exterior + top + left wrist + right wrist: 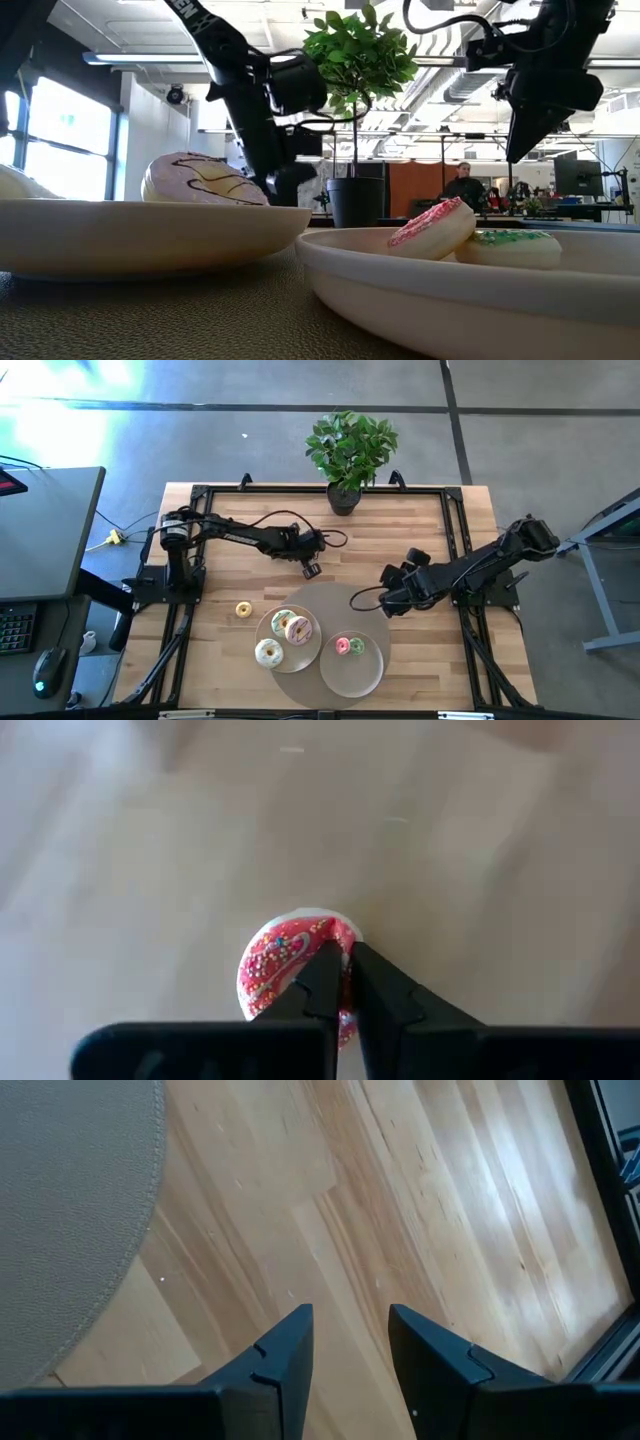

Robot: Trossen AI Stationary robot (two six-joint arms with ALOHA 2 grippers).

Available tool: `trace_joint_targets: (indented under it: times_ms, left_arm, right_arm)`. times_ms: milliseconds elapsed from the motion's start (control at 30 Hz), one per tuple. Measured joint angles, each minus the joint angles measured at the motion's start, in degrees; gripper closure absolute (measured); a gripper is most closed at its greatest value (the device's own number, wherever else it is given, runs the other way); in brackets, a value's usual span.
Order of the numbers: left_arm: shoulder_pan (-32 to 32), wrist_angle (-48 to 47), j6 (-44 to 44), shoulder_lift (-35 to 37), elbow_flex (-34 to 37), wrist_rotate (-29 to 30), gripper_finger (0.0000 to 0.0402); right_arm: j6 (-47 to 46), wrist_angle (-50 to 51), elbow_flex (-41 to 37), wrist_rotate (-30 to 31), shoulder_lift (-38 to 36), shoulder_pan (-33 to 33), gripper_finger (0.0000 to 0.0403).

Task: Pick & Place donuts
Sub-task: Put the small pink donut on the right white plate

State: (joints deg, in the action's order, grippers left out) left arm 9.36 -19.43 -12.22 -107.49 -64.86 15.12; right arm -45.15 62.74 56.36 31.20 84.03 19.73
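My left gripper point(342, 965) is shut on a red mini donut point(285, 955) with sprinkles, over the wood near the table's far middle point(311, 568). My right gripper point(350, 1330) is open over bare wood just right of the round mat, touching nothing point(385, 600). A yellow mini donut point(243, 609) lies flat on the wood. The left plate point(300, 660) holds three larger donuts point(288, 628). The right plate point(365, 675) holds a pink mini donut point(343, 646) and a green one point(357, 647). My left gripper comes at the red mini donut from above, pointing down. Its fingers point(320, 980) pinch the ring's side point(345, 935), one finger seemingly at the hole and the other on the outer rim. The icing faces up. Whether the donut is clear of the wood, I cannot tell.
Both beige plates sit on a round grey mat point(325, 600) at the table's near middle. A potted plant point(350, 455) stands at the far edge. Bare wood lies left of the mat and right of it. A person point(465, 185) sits far off in the room.
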Motion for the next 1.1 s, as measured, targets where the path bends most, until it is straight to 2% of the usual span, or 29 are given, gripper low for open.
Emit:
trace_joint_targets:
  times_ms: [133,233,367,467,600,767,967,1100]
  left_arm:
    - [-1.41,0.01,0.62,2.31,-1.5,-10.51,0.0396]
    - [-4.6,2.02,2.97,3.77,-4.06,-13.41,0.0398]
    - [-12.37,3.44,5.88,4.31,-7.8,-16.5,0.0399]
    - [-19.72,4.84,10.0,4.19,-9.09,-12.95,0.0399]
    - [-26.8,9.27,3.8,1.62,-8.98,-5.69,0.0399]
    - [-32.72,13.4,-6.06,0.38,-9.24,-4.79,0.0399]
    - [-38.83,19.21,-6.24,-4.72,-9.09,-4.71,0.0399]
    - [-41.93,24.73,-6.27,-7.88,-9.13,-0.29,0.0399]
  right_arm:
    - [-0.01,-0.02,0.0,0.79,0.0,0.65,0.0274]
    - [0.05,-0.02,0.0,1.89,0.0,0.65,0.0274]
    - [0.13,-0.04,0.0,3.55,0.0,0.58,0.0274]
    - [0.39,-0.05,0.0,5.25,0.0,0.41,0.0274]
    - [0.6,-0.17,0.0,7.65,0.0,0.41,0.0274]
    - [0.45,-0.88,0.0,8.87,0.0,0.41,0.0274]
    - [0.19,-3.97,0.0,9.46,0.0,0.43,0.0274]
    - [0.43,-7.44,0.0,12.04,0.0,0.42,0.0274]
